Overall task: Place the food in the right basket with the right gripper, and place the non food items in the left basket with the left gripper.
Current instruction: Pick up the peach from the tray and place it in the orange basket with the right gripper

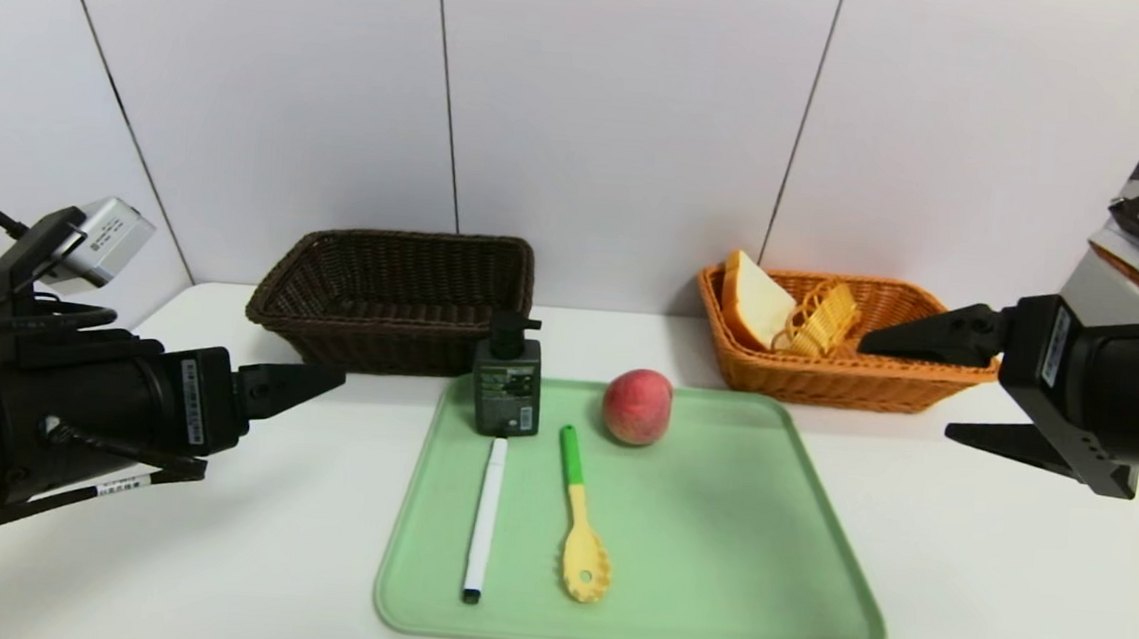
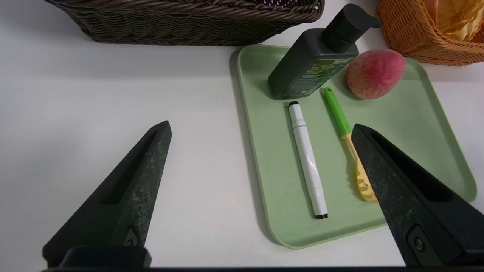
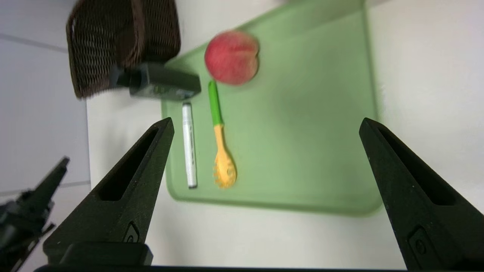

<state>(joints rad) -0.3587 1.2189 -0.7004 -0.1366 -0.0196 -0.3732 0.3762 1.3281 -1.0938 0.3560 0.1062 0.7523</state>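
Green tray [image 1: 712, 570] holding peach [image 1: 638, 405] well left of right gripper [image 1: 901, 388], jaws gaping empty; left gripper [image 1: 325, 381] also released.

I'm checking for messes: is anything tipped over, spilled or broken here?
Nothing spilled or broken. The pump bottle stands upright on the green tray. The only leaning thing is the bread slice, propped in the orange basket.
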